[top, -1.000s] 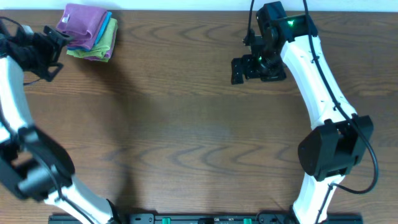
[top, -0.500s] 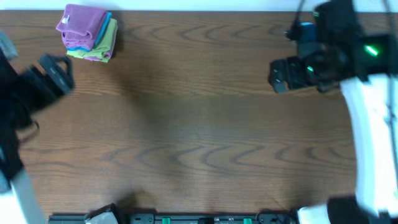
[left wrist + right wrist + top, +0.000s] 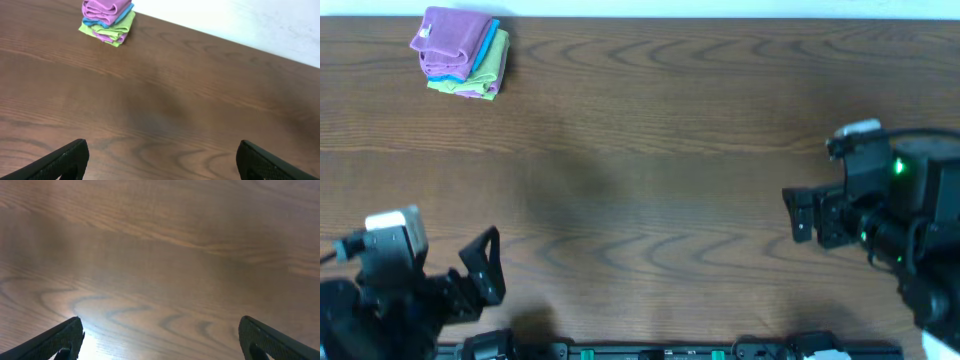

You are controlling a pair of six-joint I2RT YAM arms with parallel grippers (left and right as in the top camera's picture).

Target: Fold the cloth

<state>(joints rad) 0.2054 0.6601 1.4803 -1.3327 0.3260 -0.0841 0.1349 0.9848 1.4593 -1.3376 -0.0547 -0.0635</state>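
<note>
Cloths [image 3: 462,52] lie folded at the table [image 3: 650,180] corner; your left tool [image 3: 160,161] and right tool [image 3: 160,337] gape wide.

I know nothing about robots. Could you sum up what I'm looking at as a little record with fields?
Surface: wooden table
Cloths: stack of cloths, folded, purple on top, blue and green beneath, at the far left corner
Left end effector: open, holding nothing, near the front edge, well apart from the stack
Right end effector: open, holding nothing, over bare wood
Folding: every cloth in view looks folded; no spread-out cloth visible
</note>
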